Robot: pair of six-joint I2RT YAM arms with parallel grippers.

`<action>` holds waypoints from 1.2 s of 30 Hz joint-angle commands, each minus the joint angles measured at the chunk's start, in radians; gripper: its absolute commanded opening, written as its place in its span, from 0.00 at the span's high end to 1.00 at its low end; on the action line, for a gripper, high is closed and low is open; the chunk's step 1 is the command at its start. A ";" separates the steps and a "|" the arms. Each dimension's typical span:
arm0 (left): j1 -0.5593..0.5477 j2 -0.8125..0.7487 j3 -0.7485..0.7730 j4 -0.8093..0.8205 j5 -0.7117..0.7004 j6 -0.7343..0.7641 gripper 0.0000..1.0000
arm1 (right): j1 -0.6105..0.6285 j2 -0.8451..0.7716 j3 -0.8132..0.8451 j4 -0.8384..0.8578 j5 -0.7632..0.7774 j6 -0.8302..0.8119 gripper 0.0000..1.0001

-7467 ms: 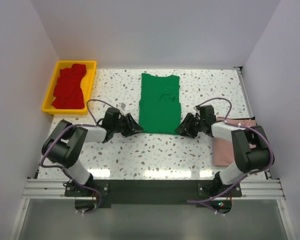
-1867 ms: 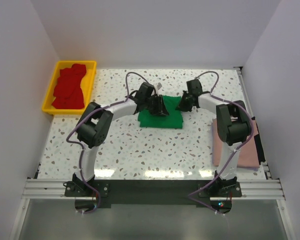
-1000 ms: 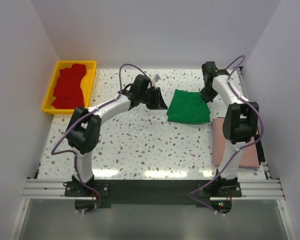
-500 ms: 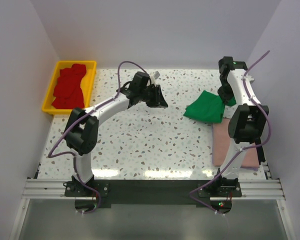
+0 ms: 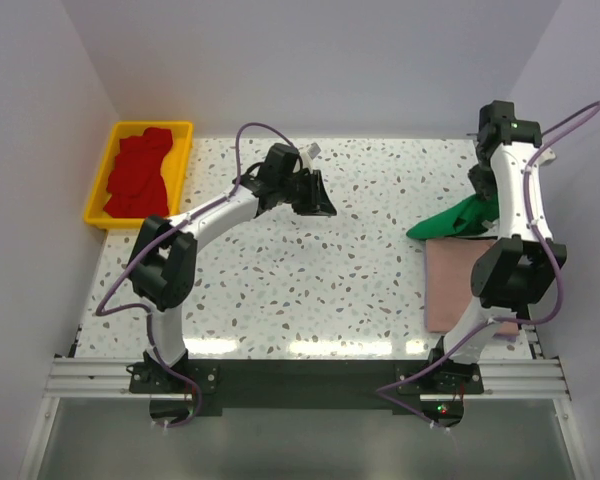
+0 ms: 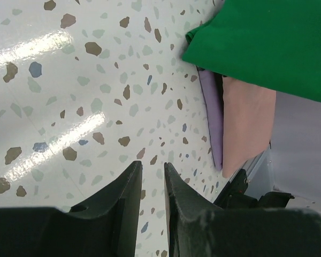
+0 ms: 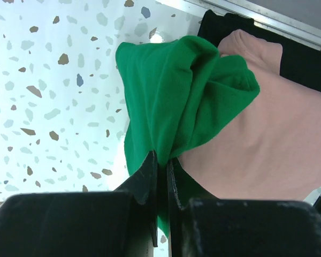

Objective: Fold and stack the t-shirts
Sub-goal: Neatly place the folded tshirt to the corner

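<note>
We find the right tool (image 7: 161, 167) clamped shut on the green t-shirt (image 5: 452, 221), its two dark fingers pinching a bunched fold of the soft cloth. The shirt hangs from that grip as a crumpled, tapering wedge, smooth and matte, with deep rounded folds near the pinch. It sits at the 3 o'clock side of the tabletop (image 5: 300, 280). Its lower part overlaps the 12 o'clock end of the pink t-shirt (image 5: 452, 290). From the overhead view we cannot tell whether the green cloth touches the pink or hangs just above it.

The pink t-shirt lies flat as a folded rectangle at about 4 o'clock, along the right edge of the tabletop. Its surface is even and dull.

The left tool (image 6: 152, 179) is over the middle of the tabletop, toward 12 o'clock, well apart from the green shirt. Its fingers stand narrow, nearly together with only a slit between them, and they hold nothing.

The red t-shirts (image 5: 138, 178) lie in a rumpled heap inside the yellow tray (image 5: 152, 125) at 10 o'clock. The tray is a rectangular, hard-walled plastic bin.

The tabletop is glossy white with brown and grey speckles, and it shows bright glare patches.
</note>
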 commanded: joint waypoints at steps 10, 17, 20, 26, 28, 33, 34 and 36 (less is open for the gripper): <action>0.004 -0.089 0.007 0.006 0.021 0.001 0.72 | -0.044 -0.111 0.084 -0.122 -0.004 -0.078 1.00; 0.001 -0.096 0.000 0.011 0.021 -0.004 0.72 | -0.061 -0.145 0.107 -0.140 -0.005 -0.098 1.00; 0.003 -0.099 -0.008 0.011 0.021 -0.005 0.72 | -0.065 -0.162 0.104 -0.137 -0.007 -0.107 1.00; 0.000 -0.109 -0.019 0.016 0.016 -0.008 0.72 | -0.070 -0.199 0.093 -0.146 -0.011 -0.115 1.00; -0.003 -0.112 -0.022 0.017 0.016 -0.010 0.72 | -0.072 -0.219 0.073 -0.145 -0.008 -0.115 1.00; -0.008 -0.127 -0.046 0.031 0.016 -0.016 0.72 | -0.079 -0.301 -0.035 -0.135 0.004 -0.112 1.00; -0.011 -0.132 -0.052 0.034 0.016 -0.016 0.72 | -0.079 -0.318 -0.057 -0.132 0.000 -0.118 1.00; -0.017 -0.144 -0.075 0.048 0.016 -0.022 0.72 | -0.079 -0.369 -0.138 -0.123 -0.004 -0.117 1.00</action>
